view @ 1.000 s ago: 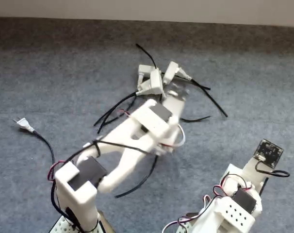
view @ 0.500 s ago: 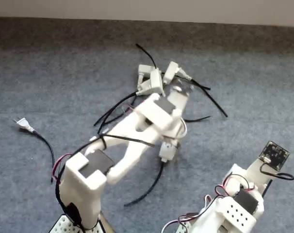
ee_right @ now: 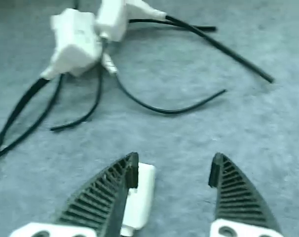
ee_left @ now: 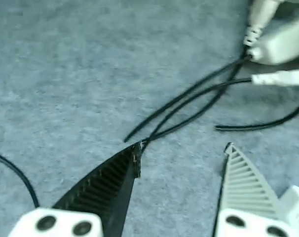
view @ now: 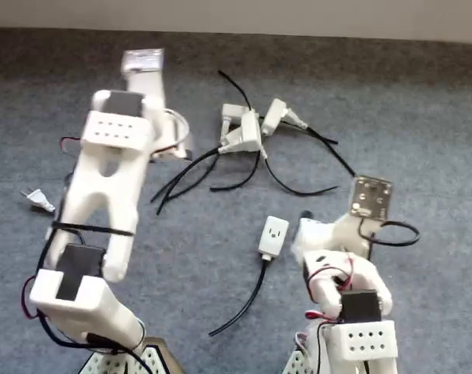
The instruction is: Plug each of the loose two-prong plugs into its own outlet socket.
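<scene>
**Both grippers spread, holding nothing**

Your right gripper (ee_right: 174, 160) hangs with its fingers apart over a white outlet socket (ee_right: 139, 197). The socket lies slotted face up on the carpet (view: 423, 117), partly behind one finger. Your left gripper (ee_left: 183, 148) is spread too, with black cords (ee_left: 189, 101) beyond its fingertips. A two-prong plug (view: 35, 199) lies well apart from the white plug cluster (view: 244, 128).

Socket (view: 272, 237) at centre; plug cluster (view: 248, 128) behind it; loose plug (view: 38, 200) far left; right claw (ee_right: 172, 173) just beside socket.
</scene>
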Robot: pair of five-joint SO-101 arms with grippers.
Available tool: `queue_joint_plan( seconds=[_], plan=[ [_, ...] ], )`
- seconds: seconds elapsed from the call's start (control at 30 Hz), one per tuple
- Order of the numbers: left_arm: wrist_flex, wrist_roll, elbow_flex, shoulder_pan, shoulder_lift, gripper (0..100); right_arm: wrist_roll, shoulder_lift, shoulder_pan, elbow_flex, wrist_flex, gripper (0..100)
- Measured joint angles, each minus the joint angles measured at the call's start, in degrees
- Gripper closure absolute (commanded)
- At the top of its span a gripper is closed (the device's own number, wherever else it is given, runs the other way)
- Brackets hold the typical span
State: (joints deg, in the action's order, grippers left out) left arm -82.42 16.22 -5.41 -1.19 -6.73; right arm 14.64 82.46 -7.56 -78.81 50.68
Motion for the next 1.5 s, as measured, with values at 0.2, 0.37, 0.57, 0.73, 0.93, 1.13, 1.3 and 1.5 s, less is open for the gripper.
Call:
queue_joint_plan(
  seconds=[0.2,0.37,0.57,0.73,0.93,1.13,1.3,1.5],
  plan=[
    [0.7,0.0,0.62,-5.8,0.0,74,5.36,0.18,-14.68,-1.85,-4.92,70.4],
    [5.19,2.55,5.54,-5.71,0.0,74,6.95,0.0,-19.34,-11.87,-11.69,70.4],
    [11.43,5.89,10.64,-5.36,0.0,74,13.45,0.0,-19.6,-15.12,-14.42,70.4],
    [12.13,6.15,11.25,-5.36,0.0,74,11.52,0.0,-16.44,-15.3,-13.63,70.4],
    [12.13,6.15,11.25,-5.36,0.0,74,4.57,0.0,-4.84,-15.3,-6.59,70.4],
    [13.8,6.15,13.45,-5.36,0.0,74,-0.88,0.0,-0.35,-15.3,-1.23,70.4],
    [13.89,6.15,13.98,-5.36,0.0,74,-1.32,0.0,0.44,-8.79,5.01,70.3],
    [13.89,6.15,13.98,-5.36,0.0,74,-1.23,0.0,0.09,2.81,9.58,68.0]
  ],
)
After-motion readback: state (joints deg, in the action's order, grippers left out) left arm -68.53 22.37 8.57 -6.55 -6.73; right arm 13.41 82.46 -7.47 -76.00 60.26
